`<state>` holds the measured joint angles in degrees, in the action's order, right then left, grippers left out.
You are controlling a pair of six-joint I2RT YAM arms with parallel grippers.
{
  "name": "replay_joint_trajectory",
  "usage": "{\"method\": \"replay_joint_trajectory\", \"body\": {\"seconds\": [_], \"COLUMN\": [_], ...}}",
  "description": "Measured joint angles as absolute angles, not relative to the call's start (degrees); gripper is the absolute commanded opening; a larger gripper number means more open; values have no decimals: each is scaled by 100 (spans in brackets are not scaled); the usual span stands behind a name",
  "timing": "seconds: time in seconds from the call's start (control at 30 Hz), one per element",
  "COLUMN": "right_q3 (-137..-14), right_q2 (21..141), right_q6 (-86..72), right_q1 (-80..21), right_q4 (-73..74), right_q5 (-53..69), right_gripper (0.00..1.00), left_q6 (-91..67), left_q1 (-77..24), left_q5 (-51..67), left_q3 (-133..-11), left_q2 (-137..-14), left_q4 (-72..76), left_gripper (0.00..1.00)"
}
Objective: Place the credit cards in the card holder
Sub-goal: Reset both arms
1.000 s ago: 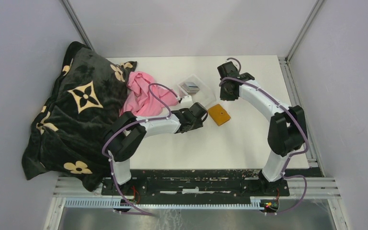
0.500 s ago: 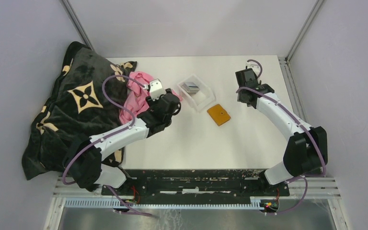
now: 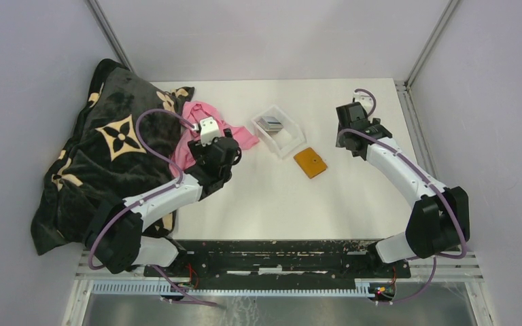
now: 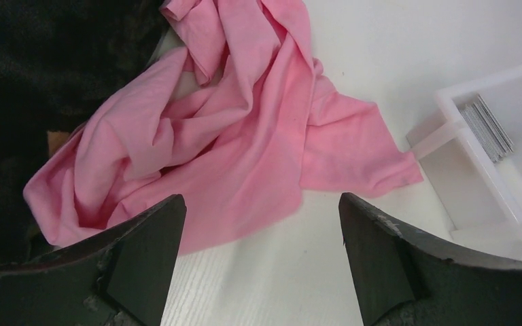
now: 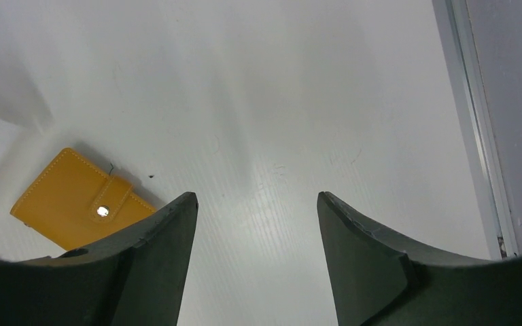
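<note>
— What is your counter (image 5: pixel 279 122) like?
— Yours is white and matt, with a fine ribbed grain. The card holder (image 5: pixel 75 197) looks like smooth orange leather, stitched, with a shiny metal snap.
— And on your left side?
— You have soft, creased pink cloth (image 4: pixel 231 136), a translucent plastic tray (image 4: pixel 487 182), and a plush dark blanket (image 3: pixel 109 149).

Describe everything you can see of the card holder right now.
The card holder is a small, flat orange-tan wallet, leather-like, with stitched edges. It is folded shut, its strap fastened by a silver snap. It lies flat and skewed on the white table, close beside the clear tray on its near side. Only the table touches it, as far as shows.
</note>
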<state>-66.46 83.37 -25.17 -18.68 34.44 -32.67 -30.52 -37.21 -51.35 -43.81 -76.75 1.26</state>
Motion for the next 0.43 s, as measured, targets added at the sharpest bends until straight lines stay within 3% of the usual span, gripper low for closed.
{"method": "replay_joint_trajectory", "body": {"seconds": [0.23, 0.43], "right_q3": [-6372, -6134], "right_q2": [8158, 7926], "right_q6": [-2591, -2558], "right_q1": [-1868, -1868], "right_q4": [3413, 3297], "right_q5": [-3371, -3378], "right_gripper": [73, 76], "left_q6": [-2965, -2945], "left_q1": [-3642, -3642], "left_q5": [-5216, -5236], "left_q3": [-4331, -4230], "left_q2": [-7666, -7664], "left_q4": [333, 362], "left_gripper": [100, 99]}}
